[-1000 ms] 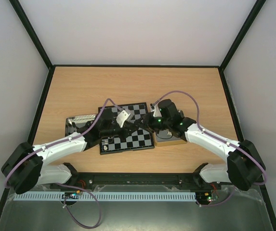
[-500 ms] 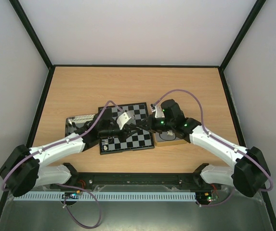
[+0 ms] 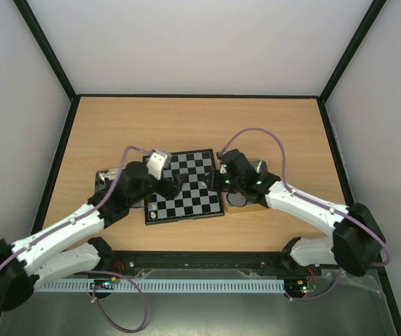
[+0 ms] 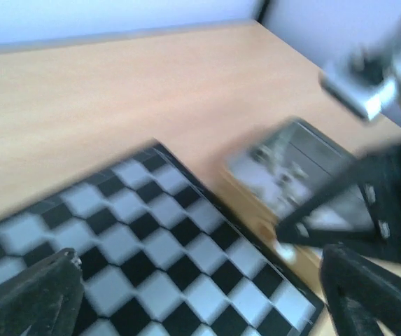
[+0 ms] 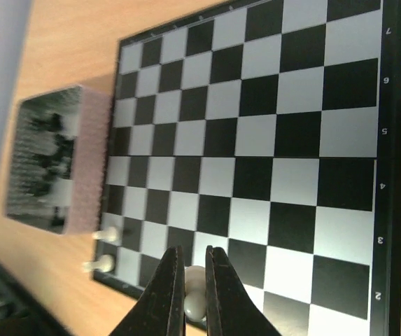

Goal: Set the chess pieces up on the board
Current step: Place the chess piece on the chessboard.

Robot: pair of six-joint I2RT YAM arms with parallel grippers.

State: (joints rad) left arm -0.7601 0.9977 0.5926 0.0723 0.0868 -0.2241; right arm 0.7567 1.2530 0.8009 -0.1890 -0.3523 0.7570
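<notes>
One board (image 5: 256, 140) lies on one table (image 3: 186, 119). Two arms reach over it, carrying two end effectors, the left end effector (image 4: 200, 294) and the right end effector (image 5: 194, 257), each with two fingers.

There are two tins: the left tin (image 3: 103, 176) on the outer side of the left end effector, and the right tin (image 3: 245, 201) just behind the right end effector.

Three cream-white chess pieces can be counted. One gripped piece (image 5: 194, 297) sits between the right end effector's fingers. Two more, the upper piece (image 5: 102, 236) and the lower piece (image 5: 99, 264), stand just left of those fingers in the right wrist view. The pieces inside the tins are too blurred to count.
</notes>
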